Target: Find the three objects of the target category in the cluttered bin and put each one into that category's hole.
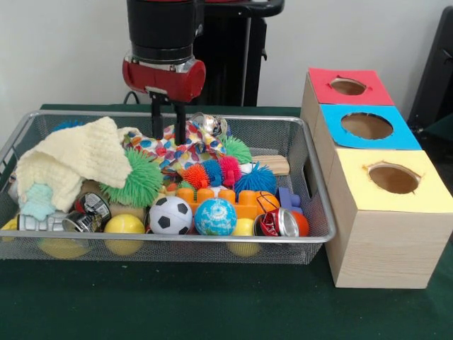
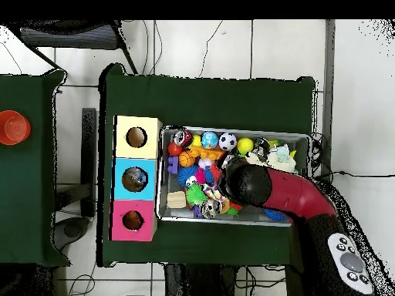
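Note:
The cluttered bin [image 1: 316,185] is a wide silver wire-mesh basket full of toys; it also shows in the overhead view [image 2: 161,185]. My gripper [image 1: 169,134] hangs straight down into the bin's far middle. It is open, with its two black fingers [image 1: 157,119] apart and empty, tips down at a polka-dot cloth [image 1: 159,150]. Three wooden boxes with a hole in each top stand beside the bin: red [image 1: 368,79], blue [image 1: 396,134] and yellow [image 1: 425,195]. In the overhead view my arm [image 2: 270,189] covers the gripper.
The bin holds a cream knitted cloth [image 1: 71,159], a soccer ball [image 1: 170,214], a globe ball [image 1: 214,217], a yellow ball [image 1: 124,225], spiky balls, cans [image 1: 92,205], an orange block [image 1: 244,202] and a wooden block [image 1: 274,164]. An orange cup [image 2: 11,127] stands on a side table.

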`<action>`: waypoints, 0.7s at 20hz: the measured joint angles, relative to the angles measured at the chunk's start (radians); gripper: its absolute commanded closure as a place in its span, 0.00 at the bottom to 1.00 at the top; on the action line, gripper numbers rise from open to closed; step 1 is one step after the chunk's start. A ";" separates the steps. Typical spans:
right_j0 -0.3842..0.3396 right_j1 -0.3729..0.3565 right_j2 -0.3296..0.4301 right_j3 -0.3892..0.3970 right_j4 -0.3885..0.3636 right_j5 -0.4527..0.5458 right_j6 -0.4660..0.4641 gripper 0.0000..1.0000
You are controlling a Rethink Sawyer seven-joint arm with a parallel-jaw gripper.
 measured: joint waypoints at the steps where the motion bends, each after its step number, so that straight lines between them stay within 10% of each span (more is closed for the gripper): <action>1: -0.002 0.003 0.004 -0.003 0.000 0.000 0.000 0.00; 14: -0.010 0.075 0.023 -0.036 -0.001 0.000 0.000 0.00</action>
